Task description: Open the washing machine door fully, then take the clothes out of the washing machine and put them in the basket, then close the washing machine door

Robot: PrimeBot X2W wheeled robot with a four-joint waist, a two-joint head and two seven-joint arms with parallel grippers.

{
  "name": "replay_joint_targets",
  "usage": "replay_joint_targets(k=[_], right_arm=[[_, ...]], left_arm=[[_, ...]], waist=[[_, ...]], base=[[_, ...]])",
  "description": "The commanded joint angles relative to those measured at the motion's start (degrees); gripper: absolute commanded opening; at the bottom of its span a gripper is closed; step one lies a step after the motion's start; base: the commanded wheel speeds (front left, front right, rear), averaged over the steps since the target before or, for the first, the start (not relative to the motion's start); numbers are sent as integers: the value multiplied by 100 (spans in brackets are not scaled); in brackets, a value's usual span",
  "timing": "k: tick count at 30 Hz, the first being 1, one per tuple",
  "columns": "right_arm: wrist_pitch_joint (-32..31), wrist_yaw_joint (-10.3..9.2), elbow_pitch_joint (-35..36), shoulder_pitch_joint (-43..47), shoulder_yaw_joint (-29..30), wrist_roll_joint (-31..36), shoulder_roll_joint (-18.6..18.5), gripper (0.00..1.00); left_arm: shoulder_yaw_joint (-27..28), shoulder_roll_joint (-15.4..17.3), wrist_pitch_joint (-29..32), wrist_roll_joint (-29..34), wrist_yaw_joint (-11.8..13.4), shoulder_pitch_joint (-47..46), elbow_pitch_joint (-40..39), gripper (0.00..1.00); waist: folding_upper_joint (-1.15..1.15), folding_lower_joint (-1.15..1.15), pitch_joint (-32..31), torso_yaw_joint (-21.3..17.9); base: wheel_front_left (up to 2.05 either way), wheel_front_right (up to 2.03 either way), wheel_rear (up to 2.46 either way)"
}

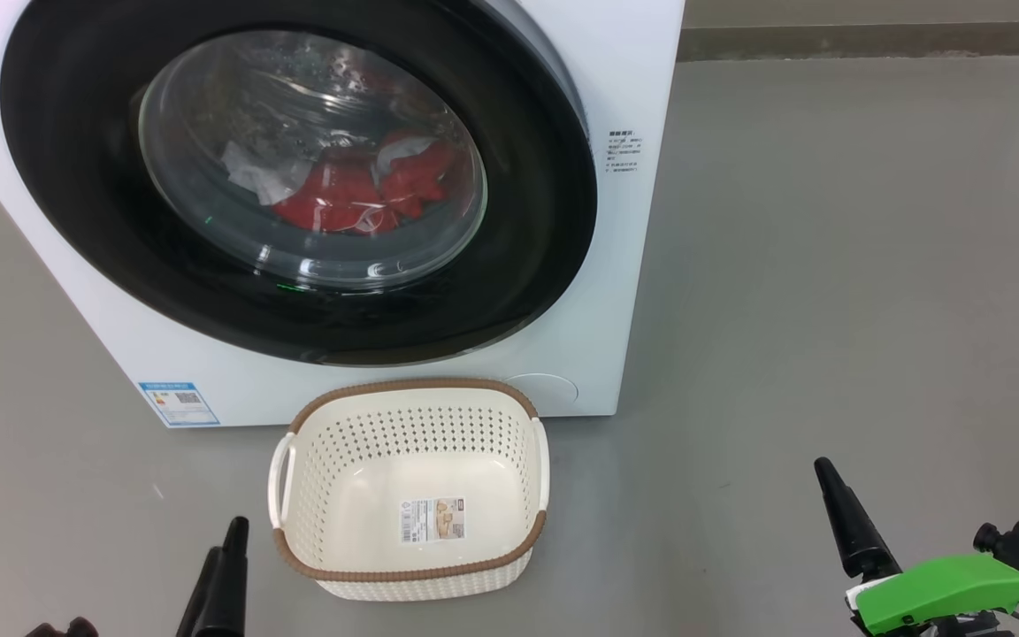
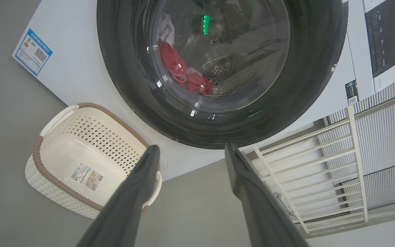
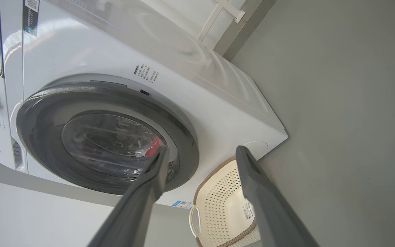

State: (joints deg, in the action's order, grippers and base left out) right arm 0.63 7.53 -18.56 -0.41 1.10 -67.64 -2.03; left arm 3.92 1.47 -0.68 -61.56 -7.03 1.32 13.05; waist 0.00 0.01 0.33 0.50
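While the washing machine door [image 1: 67, 150] sits against the front of the white washing machine [image 1: 580, 354], filling the upper left of the head view, nothing can come out, so opening it is the step in hand. Whether it is latched or barely ajar I cannot tell, though a thin grey lip shows behind the black ring at its upper right edge. The red and white clothes [image 1: 341, 199] lie heaped at the bottom of the drum, seen through the glass bowl. The cream perforated basket [image 1: 412, 394] stands empty on the grey floor just in front of the machine, below the door. The left gripper [image 2: 190, 151] and the right gripper [image 3: 201, 152] both have their fingers spread wide with nothing between them, low in the head view and well apart from the door. To do this well, one finger should probably be slipped behind the ring at that grey lip, not pressed on the slick glass. The pull should then follow the door's arc, wide enough to leave the drum mouth free, with the arm kept above the basket so it is not knocked aside.
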Motion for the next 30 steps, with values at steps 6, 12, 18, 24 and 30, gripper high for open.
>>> replay_joint_targets(k=[6,12,18,24,30], right_arm=[[161,-2,159,-134,-127,469,-108,100],[262,-2,162,-131,-201,805,-119,100],[363,-2,179,-127,-264,1153,-138,100],[464,-2,198,-116,-337,1498,-157,100],[565,-3,220,-95,-405,1835,-177,100]], left_arm=[[74,121,-148,569,-6,-39,-273,100],[70,128,-250,1004,-3,-5,-355,100],[72,134,-351,1424,-2,32,-434,100],[77,136,-453,1841,-4,75,-506,100],[70,143,-555,2266,-8,113,-594,100]], waist=[[0,-1,2,0],[0,-1,0,6],[0,-1,-5,15],[0,-1,-9,18],[0,-1,-11,19]], base=[[0,0,0],[0,0,0],[0,0,0],[0,0,0],[0,0,0]])
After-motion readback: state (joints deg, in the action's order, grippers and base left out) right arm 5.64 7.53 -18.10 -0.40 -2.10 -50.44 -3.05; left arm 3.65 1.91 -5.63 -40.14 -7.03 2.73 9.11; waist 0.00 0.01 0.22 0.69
